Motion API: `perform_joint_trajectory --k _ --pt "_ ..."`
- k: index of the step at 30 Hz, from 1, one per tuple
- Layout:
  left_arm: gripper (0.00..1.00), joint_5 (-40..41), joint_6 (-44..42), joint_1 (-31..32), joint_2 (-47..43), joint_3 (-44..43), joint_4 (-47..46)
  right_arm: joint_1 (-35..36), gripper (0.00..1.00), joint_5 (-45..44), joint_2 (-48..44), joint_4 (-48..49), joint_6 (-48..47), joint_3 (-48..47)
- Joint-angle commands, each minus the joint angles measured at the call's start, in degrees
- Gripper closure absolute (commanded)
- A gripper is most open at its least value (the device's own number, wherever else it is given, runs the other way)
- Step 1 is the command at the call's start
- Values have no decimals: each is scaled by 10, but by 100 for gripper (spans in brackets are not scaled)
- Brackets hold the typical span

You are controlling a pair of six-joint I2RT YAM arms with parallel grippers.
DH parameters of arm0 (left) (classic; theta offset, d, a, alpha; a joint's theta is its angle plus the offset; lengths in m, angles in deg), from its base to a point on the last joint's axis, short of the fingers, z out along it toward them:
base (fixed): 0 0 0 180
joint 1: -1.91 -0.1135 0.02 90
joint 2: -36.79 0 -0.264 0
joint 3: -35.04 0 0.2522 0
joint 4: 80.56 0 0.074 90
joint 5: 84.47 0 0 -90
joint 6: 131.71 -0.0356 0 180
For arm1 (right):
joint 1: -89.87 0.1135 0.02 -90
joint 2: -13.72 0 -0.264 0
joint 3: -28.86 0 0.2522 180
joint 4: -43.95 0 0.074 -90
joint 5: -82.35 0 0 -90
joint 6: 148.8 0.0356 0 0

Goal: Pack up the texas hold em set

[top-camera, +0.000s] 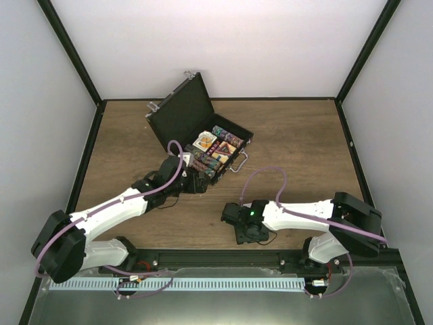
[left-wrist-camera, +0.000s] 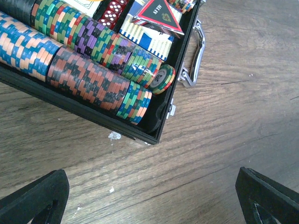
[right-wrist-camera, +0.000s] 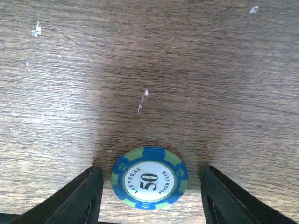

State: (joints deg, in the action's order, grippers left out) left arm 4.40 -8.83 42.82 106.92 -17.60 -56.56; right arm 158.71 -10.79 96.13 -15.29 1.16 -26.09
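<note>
The black briefcase [top-camera: 177, 114] stands open at the back of the table, lid up, with rows of multicoloured poker chips [top-camera: 218, 153] inside. In the left wrist view I see the chip rows [left-wrist-camera: 84, 51], a triangular marker [left-wrist-camera: 159, 14], a card deck [left-wrist-camera: 147, 41], red dice [left-wrist-camera: 112, 14] and the silver handle [left-wrist-camera: 198, 51]. My left gripper [top-camera: 196, 181] is open and empty over the bare wood beside the case's near corner [left-wrist-camera: 159, 137]. My right gripper [right-wrist-camera: 150, 189] is open, and a blue and green "50" chip [right-wrist-camera: 149, 177] lies flat on the table between its fingers.
The wooden table [top-camera: 304, 149] is walled by white panels with black frame bars. A metal rail [top-camera: 223, 261] runs along the near edge behind the arm bases. Small white flecks [left-wrist-camera: 113, 136] lie on the wood near the case.
</note>
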Motion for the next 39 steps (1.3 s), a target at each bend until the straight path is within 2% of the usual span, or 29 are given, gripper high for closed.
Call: perform_joint_trajectory --k 1,10,22,26,31,39 --pt "0 -11 7 -2 7 2 -12 11 43 15 19 0 16 6" --pt "0 -32 19 -1 20 3 -23 16 54 14 20 7 11 6" --pt "3 -130 100 -2 22 59 -106 14 57 -34 -10 19 -25 -17" --pt "15 -180 122 -1 38 71 -149 3 57 -52 -17 44 -54 -25" --pt "22 -247 132 -1 79 66 -189 -10 56 -69 -18 89 -106 -39" --pt "38 -336 150 -2 164 53 -268 -26 56 -87 -17 151 -168 -49"
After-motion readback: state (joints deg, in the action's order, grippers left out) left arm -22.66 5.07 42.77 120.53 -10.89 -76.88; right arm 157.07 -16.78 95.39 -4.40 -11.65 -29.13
